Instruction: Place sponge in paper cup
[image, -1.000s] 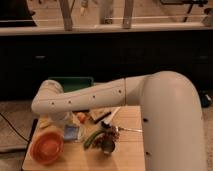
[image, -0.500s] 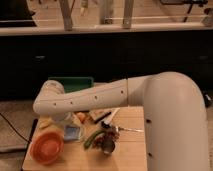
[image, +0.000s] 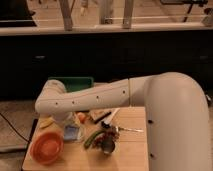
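The white arm (image: 95, 96) reaches from the right across the far edge of the wooden table (image: 131, 152), bends at an elbow over the far-left corner and drops toward the tabletop. The hand (image: 65, 124) seems to sit at the low end of that arm, near the left edge and just behind the sponge (image: 72, 133); whether it is released or clenched cannot be told.

The sponge, a small light-blue pad, lies flat on the table left of centre. Just beside it, toward the near-left corner, stands the orange bowl (image: 46, 147). A long green vegetable (image: 92, 138) lies slanted to the sponge's right, ending near a dark round object (image: 107, 146). A yellow item (image: 46, 122) rests by the left edge. A green bin (image: 73, 82) shows beyond the far edge, behind the arm.
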